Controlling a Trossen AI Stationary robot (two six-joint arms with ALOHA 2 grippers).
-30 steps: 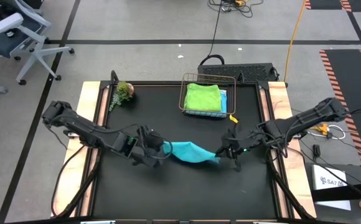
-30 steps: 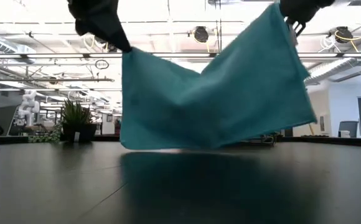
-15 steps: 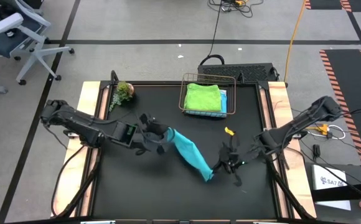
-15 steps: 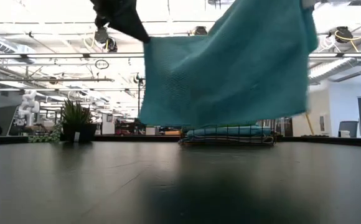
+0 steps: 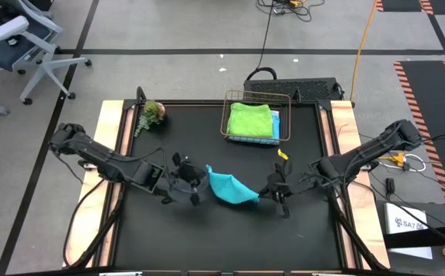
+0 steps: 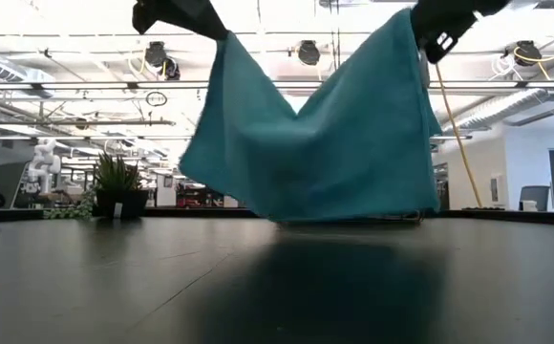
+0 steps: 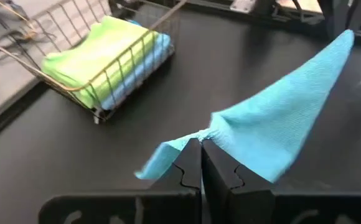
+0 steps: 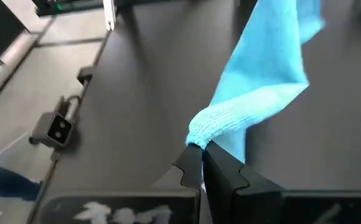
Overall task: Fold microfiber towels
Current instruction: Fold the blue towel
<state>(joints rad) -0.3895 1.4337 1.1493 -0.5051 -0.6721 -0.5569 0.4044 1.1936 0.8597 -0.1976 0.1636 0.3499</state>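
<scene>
The left gripper [image 5: 197,182] stands over the middle of the black table [image 5: 169,230], left of centre, its fingers clenched on one top corner of the teal towel [image 5: 230,188]. The left wrist view shows the cloth bunched right at the fingertip line [image 7: 200,138], with nothing slack above it.

The teal towel hangs between the two arms, clear of the table in the low view apart from its lowest fold, which sits at or just above the surface; contact cannot be confirmed. It sags in a deep V between the grips [image 6: 306,143], which marks it as light, limp and without any stiffness of its own. The nap looks grippy rather than slick. Judgement: corners are the right hold, as any mid-edge pinch would let the rest collapse.

The right gripper [image 5: 271,192] is right of centre, fingers likewise clamped on the opposite top corner, the cloth gathered at the tips [image 8: 200,138].

Behind, at the table's far side, a wire basket [image 5: 257,139] holds a folded lime green towel [image 5: 251,120] over a blue one [image 5: 275,123].
</scene>
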